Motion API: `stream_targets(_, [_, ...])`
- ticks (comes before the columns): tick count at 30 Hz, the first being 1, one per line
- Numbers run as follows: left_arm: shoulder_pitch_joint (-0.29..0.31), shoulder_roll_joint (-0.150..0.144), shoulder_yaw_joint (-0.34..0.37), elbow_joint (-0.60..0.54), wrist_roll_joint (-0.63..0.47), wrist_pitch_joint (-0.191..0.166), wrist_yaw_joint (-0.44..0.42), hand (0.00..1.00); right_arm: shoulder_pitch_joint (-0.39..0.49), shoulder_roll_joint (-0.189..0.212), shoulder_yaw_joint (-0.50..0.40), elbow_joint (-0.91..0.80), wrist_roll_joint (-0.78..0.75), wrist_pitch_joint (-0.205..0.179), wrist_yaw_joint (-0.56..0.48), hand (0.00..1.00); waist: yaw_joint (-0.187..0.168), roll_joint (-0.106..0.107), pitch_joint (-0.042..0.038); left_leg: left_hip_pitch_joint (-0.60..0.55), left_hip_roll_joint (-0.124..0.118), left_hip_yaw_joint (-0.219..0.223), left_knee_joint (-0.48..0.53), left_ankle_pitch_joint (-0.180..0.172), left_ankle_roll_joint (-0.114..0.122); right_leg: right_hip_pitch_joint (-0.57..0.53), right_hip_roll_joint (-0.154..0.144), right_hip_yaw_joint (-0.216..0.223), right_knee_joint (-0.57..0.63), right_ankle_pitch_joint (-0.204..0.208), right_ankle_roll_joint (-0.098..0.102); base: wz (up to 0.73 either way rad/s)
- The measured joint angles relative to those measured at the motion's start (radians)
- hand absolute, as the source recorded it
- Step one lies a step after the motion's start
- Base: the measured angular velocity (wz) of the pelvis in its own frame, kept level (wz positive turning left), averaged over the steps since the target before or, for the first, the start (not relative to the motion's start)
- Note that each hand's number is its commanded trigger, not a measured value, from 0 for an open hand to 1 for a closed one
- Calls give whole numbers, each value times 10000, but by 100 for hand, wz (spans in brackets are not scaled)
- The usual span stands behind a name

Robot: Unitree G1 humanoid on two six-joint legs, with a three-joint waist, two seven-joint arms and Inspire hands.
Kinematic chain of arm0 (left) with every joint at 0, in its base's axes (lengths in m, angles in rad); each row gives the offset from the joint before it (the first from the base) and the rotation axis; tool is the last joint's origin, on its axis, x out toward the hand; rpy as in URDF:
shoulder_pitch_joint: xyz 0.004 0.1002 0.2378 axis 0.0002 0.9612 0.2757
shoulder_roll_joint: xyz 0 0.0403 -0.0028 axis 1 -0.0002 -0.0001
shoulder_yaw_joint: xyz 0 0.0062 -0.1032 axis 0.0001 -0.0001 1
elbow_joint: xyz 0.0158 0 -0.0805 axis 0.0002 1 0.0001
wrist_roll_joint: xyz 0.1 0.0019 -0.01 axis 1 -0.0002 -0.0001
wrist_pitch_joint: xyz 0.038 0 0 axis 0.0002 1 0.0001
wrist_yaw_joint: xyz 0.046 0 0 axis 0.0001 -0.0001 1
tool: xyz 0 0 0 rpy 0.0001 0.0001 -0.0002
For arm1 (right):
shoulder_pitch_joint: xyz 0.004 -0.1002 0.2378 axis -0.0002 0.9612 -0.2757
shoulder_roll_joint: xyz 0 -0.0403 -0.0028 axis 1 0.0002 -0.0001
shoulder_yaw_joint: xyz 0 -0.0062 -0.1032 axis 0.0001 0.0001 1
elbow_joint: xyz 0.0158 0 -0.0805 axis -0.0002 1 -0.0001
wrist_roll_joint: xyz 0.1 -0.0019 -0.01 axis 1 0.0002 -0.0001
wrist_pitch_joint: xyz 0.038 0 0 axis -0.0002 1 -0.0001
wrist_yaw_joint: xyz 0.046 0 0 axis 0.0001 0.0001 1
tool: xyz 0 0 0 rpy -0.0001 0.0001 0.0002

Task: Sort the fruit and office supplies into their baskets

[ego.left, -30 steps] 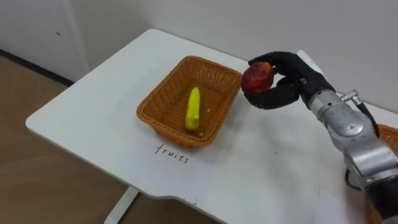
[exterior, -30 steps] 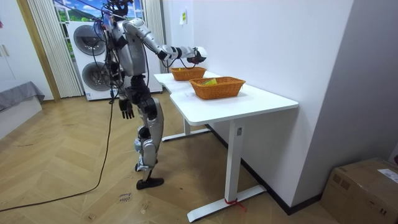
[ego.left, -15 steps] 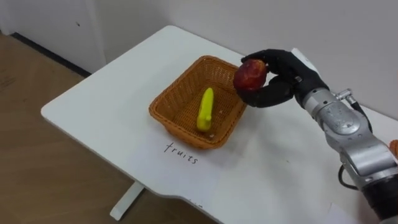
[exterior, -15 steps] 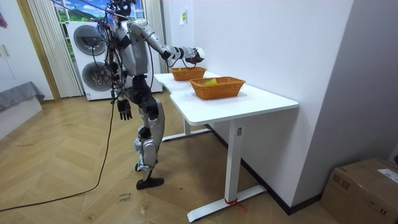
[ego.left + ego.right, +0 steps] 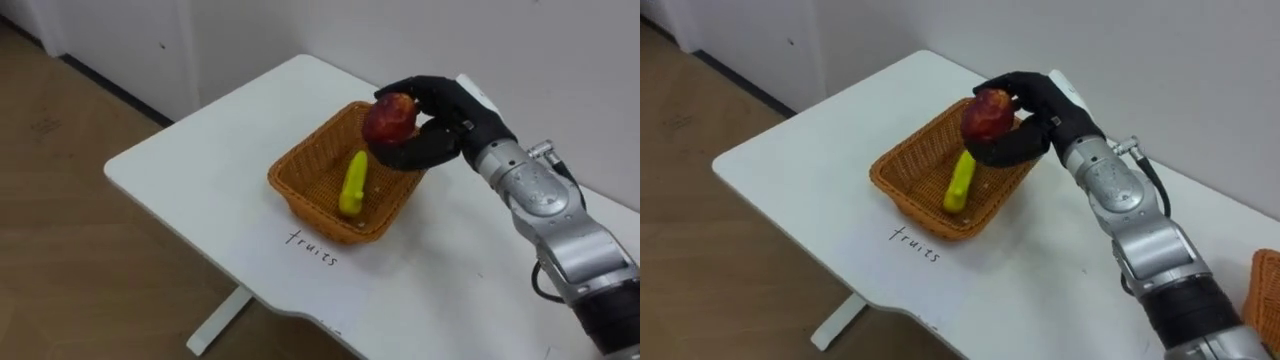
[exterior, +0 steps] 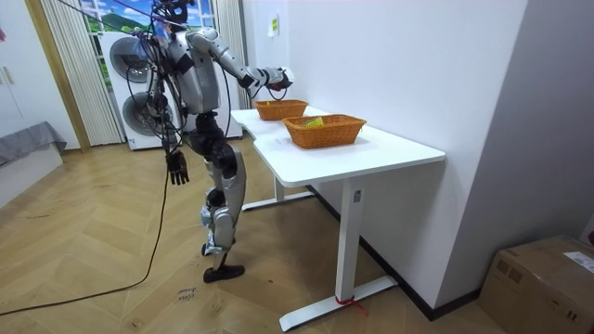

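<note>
Red apple (image 5: 389, 118) — dark and mottled — gripped in the right hand (image 5: 445, 125), fingers curled round it, held above the far rim of the woven orange fruit basket (image 5: 300, 180). One yellow banana (image 5: 354, 183) lies lengthwise on the basket floor, just below the apple. Second woven basket (image 6: 325, 130) stands apart — yellow-green contents, not identifiable.

A room in a home — two stacked washing machines (image 6: 130, 93), long curtains (image 6: 65, 65), a wooden floor (image 6: 102, 306).
</note>
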Motion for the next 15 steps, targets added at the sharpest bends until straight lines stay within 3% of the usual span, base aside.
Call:
stream_targets(6, [111,28,-1,163,-6,26,-5,0,0,68,275,601,0,1,53,100,133,40,-6,-31,-86,-228,169,-7,10,45,-27,-47,14,-64,27,8])
stream_targets(15, [191,64,-24,151,-20,20,52,0,1,70,726,800,64,2,116,100,105,38,-19,19,-125,-211,198,-28,43,165,-2,-98,37,-77,53,2])
